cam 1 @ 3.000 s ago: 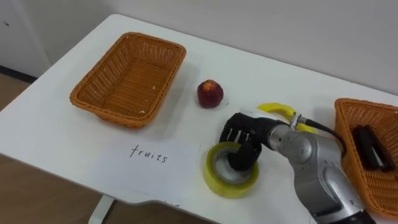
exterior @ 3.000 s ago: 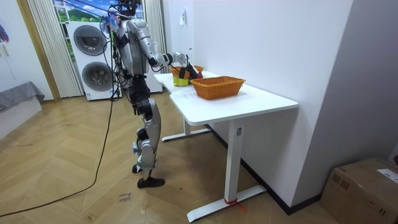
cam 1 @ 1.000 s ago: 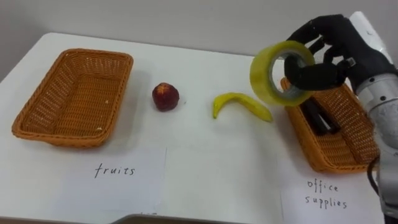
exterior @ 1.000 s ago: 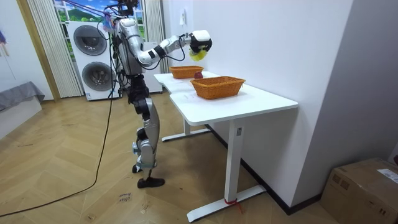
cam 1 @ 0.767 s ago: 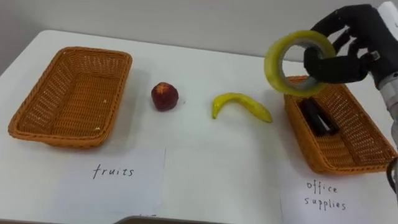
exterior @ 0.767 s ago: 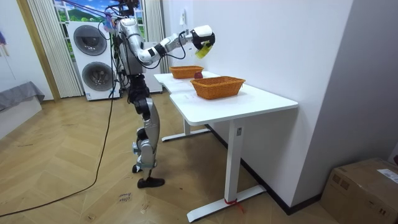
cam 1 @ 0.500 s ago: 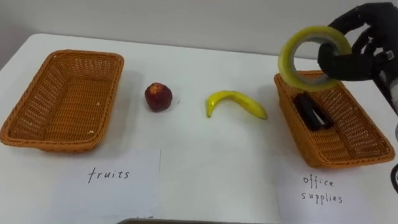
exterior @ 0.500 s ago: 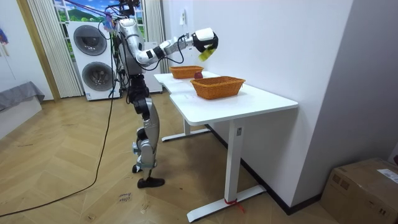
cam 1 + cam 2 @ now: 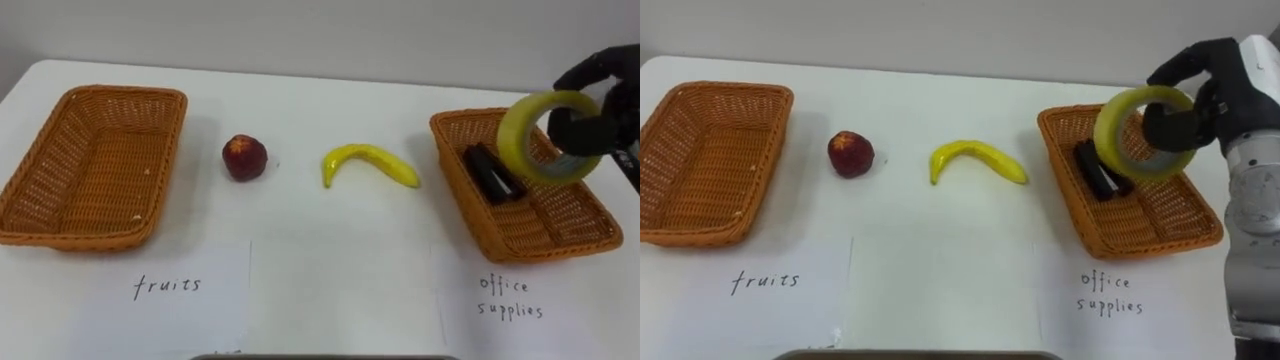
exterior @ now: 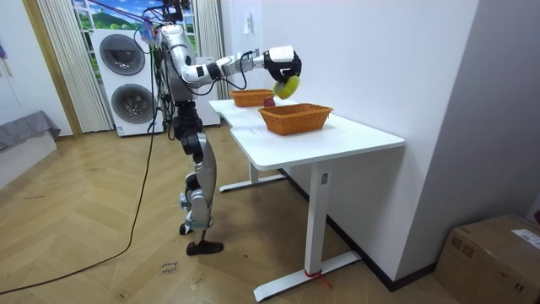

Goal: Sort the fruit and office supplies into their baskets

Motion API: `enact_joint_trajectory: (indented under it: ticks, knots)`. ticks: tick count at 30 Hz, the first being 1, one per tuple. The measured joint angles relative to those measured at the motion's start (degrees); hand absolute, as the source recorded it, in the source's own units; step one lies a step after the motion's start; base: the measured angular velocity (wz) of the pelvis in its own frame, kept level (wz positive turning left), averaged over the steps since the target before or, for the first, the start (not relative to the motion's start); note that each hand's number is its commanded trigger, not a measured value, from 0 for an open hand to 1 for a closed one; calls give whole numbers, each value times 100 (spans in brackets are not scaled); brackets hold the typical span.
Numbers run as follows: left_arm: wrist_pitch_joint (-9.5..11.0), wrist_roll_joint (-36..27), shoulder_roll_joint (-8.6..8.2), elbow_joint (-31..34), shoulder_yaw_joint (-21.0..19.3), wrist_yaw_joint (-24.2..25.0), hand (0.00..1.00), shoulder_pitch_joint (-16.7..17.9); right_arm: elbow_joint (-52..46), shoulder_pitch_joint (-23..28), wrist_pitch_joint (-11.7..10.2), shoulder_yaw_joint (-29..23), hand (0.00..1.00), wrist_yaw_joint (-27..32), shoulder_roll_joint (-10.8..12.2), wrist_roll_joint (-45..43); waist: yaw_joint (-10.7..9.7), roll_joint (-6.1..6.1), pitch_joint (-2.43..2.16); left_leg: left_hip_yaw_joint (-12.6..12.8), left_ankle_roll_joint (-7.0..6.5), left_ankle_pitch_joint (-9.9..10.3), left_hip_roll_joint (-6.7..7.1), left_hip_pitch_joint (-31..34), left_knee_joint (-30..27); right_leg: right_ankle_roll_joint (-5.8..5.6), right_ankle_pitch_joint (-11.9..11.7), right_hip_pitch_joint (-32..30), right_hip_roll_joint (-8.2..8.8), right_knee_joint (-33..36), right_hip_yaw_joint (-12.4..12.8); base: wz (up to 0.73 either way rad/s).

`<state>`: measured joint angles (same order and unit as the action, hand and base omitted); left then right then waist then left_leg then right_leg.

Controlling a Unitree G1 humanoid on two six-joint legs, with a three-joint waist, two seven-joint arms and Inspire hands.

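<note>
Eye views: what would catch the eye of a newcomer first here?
The yellow tape roll, held up by the right hand over the office supplies basket on the right. Then the banana and a red fruit lying on the white table between it and the fruits basket.

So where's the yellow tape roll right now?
In the right eye view, the tape roll hangs in the right hand, above the office supplies basket on the robot's right.
</note>
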<state>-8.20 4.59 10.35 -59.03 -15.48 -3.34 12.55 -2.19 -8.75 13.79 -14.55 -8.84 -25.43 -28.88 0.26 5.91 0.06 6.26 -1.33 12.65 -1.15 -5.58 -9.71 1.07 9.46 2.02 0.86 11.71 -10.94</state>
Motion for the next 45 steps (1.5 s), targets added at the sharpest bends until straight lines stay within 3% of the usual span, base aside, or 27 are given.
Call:
enact_joint_trajectory:
  ticks: [15, 16, 17, 18, 27, 30, 35, 45]
  knots:
    - [81, -35, 13, -30, -4, -43, 0, 177, 4, 519, -1, 1, 100, -120, 1, -352, 34, -63, 1, 29, 1, 3, -3, 0, 11, -1, 1, -6, -12, -14, 51, -1]
    - [85, -20, 14, -33, -4, -61, 0, 217, 3, 556, -1, 0, 67, -121, 1, -413, 34, -64, 0, 40, 1, 3, -2, 0, 15, -1, 1, -7, -27, -13, 64, -5]
    - [107, -11, 15, -39, -5, -70, 0, 277, 4, 575, -2, 1, 51, -127, 1, -450, 47, -71, -1, 74, 1, 3, -3, -2, 15, -1, 0, -8, -39, -12, 77, -6]
    - [113, -3, 17, -51, -5, -71, 0, 299, 4, 579, -2, 1, 1, -128, 1, -458, 61, -77, -3, 95, 1, 3, -4, -5, 15, -1, 0, -11, -41, -10, 91, -11]
    - [127, -13, 114, -72, 3, -97, 0, 400, 5, 697, -26, 26, 0, -125, 3, -465, 180, -143, -11, 147, 0, 3, -10, -7, 20, 2, -17, -18, -43, -7, 133, -2]
    - [127, -51, 123, -62, 5, -105, 0, 394, 107, 697, -167, 46, 0, -8, 5, -458, 194, -181, 6, 143, 0, 3, -12, 1, 19, 1, -17, -22, -25, -10, 112, 0]
    - [134, -53, 144, -69, 19, -108, 0, 349, 420, 698, -230, 265, 0, 69, 31, -471, 231, -173, -14, 139, 0, 3, -9, 7, 21, 0, -18, -33, -37, -5, 87, 1]
    - [169, -59, 142, 112, 0, -216, 0, 337, 121, 704, -255, 270, 0, 61, 30, -508, 273, -138, -47, 137, -1, 2, -10, 75, 19, -1, -19, -97, -9, 3, 58, 0]
